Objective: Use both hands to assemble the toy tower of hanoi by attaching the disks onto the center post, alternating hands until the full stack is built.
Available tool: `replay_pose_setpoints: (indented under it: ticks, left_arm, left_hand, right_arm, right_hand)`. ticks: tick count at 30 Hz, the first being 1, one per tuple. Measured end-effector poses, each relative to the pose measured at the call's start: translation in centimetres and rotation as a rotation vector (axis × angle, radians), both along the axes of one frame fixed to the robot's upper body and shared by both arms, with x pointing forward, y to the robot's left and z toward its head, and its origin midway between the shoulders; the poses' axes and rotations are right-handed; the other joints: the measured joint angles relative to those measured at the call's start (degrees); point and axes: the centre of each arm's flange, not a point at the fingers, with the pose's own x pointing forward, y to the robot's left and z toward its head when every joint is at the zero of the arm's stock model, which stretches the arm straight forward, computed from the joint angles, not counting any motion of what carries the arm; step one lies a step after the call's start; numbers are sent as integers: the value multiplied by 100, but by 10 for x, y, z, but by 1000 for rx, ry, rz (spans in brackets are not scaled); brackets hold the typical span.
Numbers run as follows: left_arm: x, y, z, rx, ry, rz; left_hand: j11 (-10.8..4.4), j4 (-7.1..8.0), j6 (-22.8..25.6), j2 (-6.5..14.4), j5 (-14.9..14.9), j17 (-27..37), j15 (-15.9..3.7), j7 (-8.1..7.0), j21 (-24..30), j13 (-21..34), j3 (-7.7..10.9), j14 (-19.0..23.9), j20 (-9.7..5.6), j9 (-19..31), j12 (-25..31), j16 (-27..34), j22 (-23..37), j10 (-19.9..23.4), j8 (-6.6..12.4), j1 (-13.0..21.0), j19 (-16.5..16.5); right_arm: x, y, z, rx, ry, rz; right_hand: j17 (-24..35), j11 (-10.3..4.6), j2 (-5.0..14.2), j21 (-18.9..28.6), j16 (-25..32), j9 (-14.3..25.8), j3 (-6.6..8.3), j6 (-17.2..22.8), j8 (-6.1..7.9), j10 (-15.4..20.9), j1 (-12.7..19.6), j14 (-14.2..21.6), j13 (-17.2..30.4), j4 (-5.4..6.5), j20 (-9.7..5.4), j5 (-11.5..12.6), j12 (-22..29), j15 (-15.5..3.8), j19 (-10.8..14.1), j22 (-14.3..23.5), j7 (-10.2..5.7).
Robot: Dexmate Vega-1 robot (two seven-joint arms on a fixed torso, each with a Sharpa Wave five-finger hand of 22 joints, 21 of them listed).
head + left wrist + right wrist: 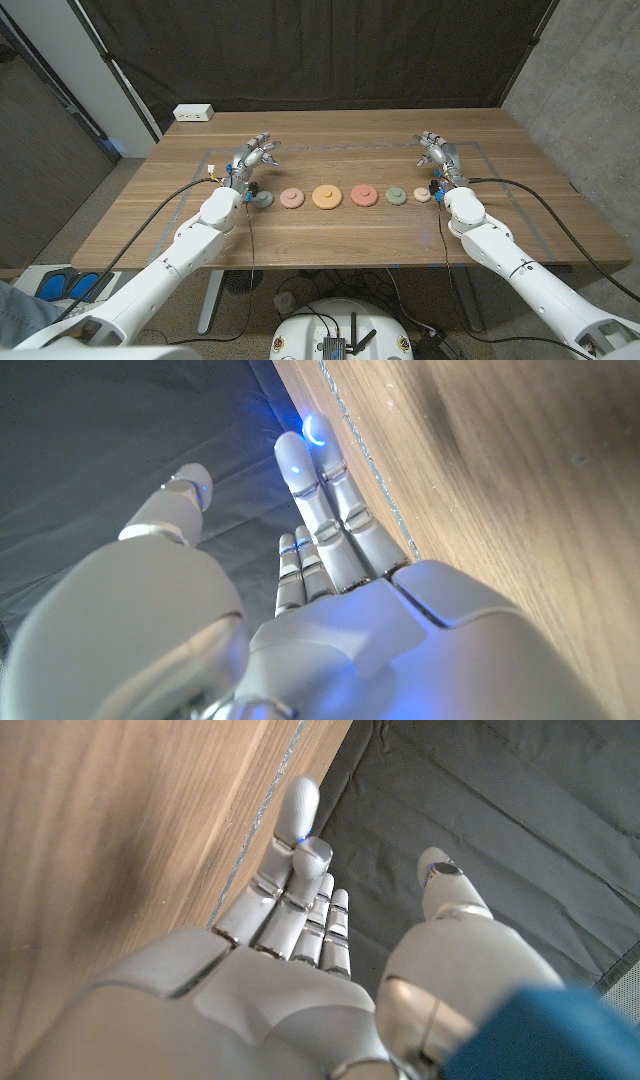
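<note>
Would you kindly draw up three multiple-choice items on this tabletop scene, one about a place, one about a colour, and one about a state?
1. Where do the disks lie?
A. Stacked at the table's far edge
B. In a row between the two hands
C. Scattered by the white box

2. What colour is the disk at the row's end nearest the left hand?
A. Grey
B. Bright blue
C. Black and white

3. What are the hands doing?
A. Each holds a disk
B. Both hold nothing, fingers apart
C. The right hand presses a disk down

Answers:
1. B: the head view shows the pink disk, orange disk, red disk, green disk and cream disk lined up between the hands.
2. A: the grey disk lies beside the left hand.
3. B: the left hand and right hand are empty, fingers spread.
</note>
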Motion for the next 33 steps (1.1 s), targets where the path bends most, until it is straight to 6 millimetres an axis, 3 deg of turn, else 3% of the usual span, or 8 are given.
replay_pose_setpoints:
  ticks: [10, 18, 20, 33]
  left_arm:
    - [0, 4, 1, 28, -9, 33]
    - [-2, 7, 1, 49, -21, 58]
    - [-3, 8, 2, 56, -27, 68]
    - [-14, 10, 9, 156, -53, 175]
  left_hand:
    - [-39, 6, -41, -47, 43, -12, 3, -20, 84, 31, -80, 4, -9, -1, -15, 107, -17, -39, 1, 321, 54]
    - [-61, 36, -41, -84, 43, -34, -10, -20, 106, 30, -109, 34, -9, -1, -15, 169, -17, -16, 25, 400, 54]
    - [-61, 26, -41, -86, 43, -39, -10, -20, 124, 30, -133, 34, -9, -1, -15, 169, -17, -16, 27, 405, 54]
    - [-78, 59, -21, -79, 65, -92, 11, -40, 171, 57, -211, 54, -9, -2, -15, 214, -43, 50, 28, 516, 54]
  right_arm:
    - [-4, 1, 3, -42, -4, -40]
    - [-7, 5, 5, -76, -13, -68]
    - [-8, 7, 5, -81, -15, -72]
    - [-19, 13, 9, -191, -49, -178]
  right_hand:
    - [-54, 6, -68, 24, 11, 27, -54, -69, 0, -91, 68, 0, 52, 54, 0, -109, -26, 0, 1, -22, -34]
    - [-129, 6, -69, 24, -13, 52, -83, -78, 0, -91, 69, -51, 127, 83, 21, -212, -26, 51, -60, -78, -44]
    - [-120, 6, -149, 65, -13, 77, -110, -78, 1, -91, 151, -51, 142, 109, 21, -217, -26, 51, -60, -79, -44]
    - [-90, 37, -6, 132, 11, 93, -134, 59, 68, -122, 232, -8, 238, 133, 21, -262, -74, 9, -60, -152, -14]
